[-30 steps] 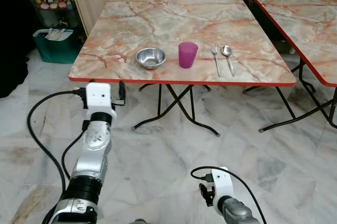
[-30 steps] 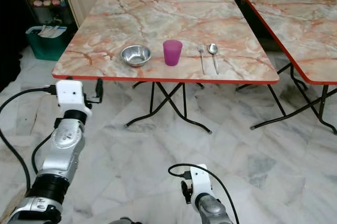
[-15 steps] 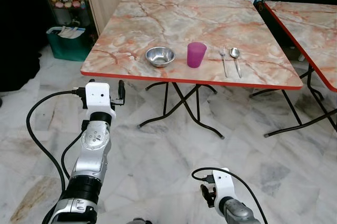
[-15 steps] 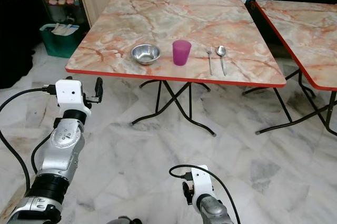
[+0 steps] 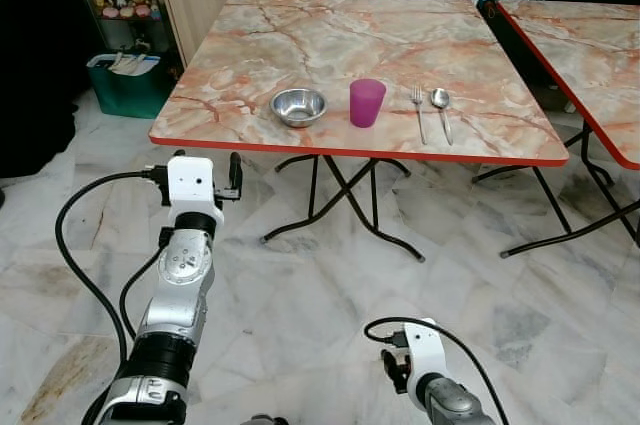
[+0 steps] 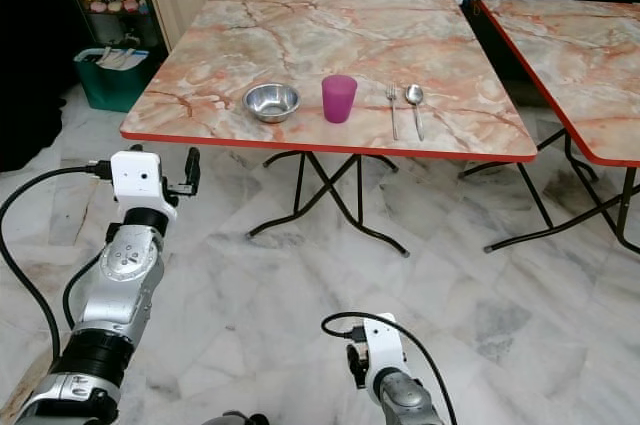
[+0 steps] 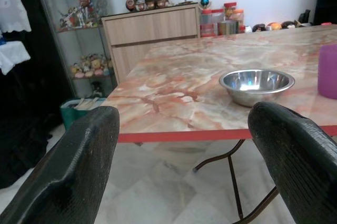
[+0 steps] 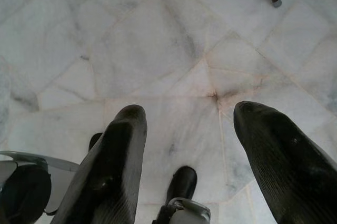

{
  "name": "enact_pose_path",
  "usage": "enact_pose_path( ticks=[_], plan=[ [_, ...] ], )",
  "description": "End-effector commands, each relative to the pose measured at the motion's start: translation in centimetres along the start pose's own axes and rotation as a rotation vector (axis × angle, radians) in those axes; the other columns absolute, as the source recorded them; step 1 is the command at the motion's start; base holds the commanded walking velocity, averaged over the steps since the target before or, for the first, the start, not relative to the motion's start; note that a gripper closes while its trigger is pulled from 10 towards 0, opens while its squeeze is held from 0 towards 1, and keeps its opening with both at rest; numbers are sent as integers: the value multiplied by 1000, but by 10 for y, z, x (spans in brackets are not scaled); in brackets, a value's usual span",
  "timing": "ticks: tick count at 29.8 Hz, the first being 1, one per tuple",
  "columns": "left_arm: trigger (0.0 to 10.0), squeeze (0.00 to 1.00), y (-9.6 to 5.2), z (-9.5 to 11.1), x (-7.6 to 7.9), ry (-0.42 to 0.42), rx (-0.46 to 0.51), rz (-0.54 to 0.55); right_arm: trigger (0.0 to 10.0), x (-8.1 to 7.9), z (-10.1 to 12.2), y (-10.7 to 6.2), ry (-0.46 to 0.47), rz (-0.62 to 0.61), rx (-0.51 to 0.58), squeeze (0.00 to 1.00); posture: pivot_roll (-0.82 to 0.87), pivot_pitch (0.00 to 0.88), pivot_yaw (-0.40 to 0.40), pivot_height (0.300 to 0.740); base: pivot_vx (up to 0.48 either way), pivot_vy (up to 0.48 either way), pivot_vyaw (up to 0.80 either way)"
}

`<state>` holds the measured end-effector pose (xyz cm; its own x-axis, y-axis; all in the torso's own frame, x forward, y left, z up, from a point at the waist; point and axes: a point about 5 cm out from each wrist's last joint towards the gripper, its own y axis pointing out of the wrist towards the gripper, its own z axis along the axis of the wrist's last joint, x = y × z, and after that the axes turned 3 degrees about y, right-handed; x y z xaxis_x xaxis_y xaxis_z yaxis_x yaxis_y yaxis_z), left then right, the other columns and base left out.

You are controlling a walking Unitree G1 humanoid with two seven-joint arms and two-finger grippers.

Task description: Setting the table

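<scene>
Left gripper [image 7: 181, 171] gapes wide and empty short of the table [image 5: 300, 45]; right gripper [image 8: 202, 166] hangs spread, holding nothing.
Eye views: bowl [image 5: 299, 106], cup [image 5: 367, 102], fork [image 5: 418, 110] and spoon [image 5: 440, 109] sit in a row along the table's near edge, so the setting looks nearly done. Left wrist: cup cut off. Right wrist: bare floor [image 8: 158, 39].

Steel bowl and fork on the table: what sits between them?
Between the steel bowl and the fork stands one purple cup, upright, apart from both. The head views show it; the spoon lies beyond the fork.
</scene>
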<state>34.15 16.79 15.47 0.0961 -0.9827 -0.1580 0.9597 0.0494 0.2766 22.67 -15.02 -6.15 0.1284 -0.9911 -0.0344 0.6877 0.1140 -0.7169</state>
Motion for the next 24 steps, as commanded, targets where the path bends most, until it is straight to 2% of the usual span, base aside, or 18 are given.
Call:
enact_pose_path(
  ticks=[1, 3, 15, 24],
  plan=[
    [10000, 0, 4, 6, 0, -1, 14, -9, 10000, 0, -3, -1, -3, -2, -11, 0, 140, 66, -25, 715, 274, 0, 638],
    [10000, 0, 5, 7, -1, 6, 13, -13, 10000, -1, -4, -1, 30, -6, -9, 0, 140, 69, -22, 715, 281, 0, 0],
    [10000, 0, 6, 8, -1, 5, 14, -11, 10000, -3, -2, 0, -9, 7, -4, 0, 145, 68, -22, 715, 284, 0, 0],
    [10000, 0, 7, 9, -2, 7, 18, -14, 10000, -4, -2, 0, 22, 8, -4, 0, 147, 67, -19, 715, 289, 0, 0]
  ],
)
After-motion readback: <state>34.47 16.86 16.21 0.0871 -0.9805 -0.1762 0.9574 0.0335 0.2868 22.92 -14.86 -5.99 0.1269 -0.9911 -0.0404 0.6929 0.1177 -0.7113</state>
